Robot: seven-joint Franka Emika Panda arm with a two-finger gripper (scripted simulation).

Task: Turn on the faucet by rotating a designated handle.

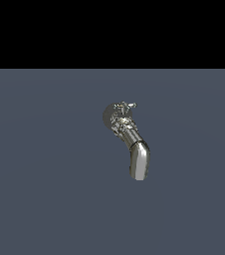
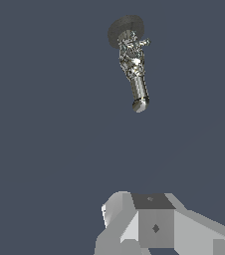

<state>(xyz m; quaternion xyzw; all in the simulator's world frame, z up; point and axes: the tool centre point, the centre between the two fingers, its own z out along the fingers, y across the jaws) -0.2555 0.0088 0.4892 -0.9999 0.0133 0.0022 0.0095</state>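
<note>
The chrome faucet (image 1: 129,137) stands on the grey floor near the middle of the exterior view. Its thick curved spout (image 1: 140,160) reaches toward the camera from a knobby body on a round dark base (image 1: 107,114). The handle (image 1: 132,105), a tiny pale prong, sticks out from the top of the body toward the exterior view's right. The wrist view shows the faucet (image 2: 133,64), its handle (image 2: 144,43) and its base (image 2: 127,25) from a distance. Only grey blocky parts of my gripper (image 2: 154,226) show at the picture's edge, far from the faucet. Its fingertips are not distinguishable. The arm is absent from the exterior view.
A plain grey-blue floor (image 1: 45,174) surrounds the faucet on all sides, with a black background beyond its far edge. No other object shows.
</note>
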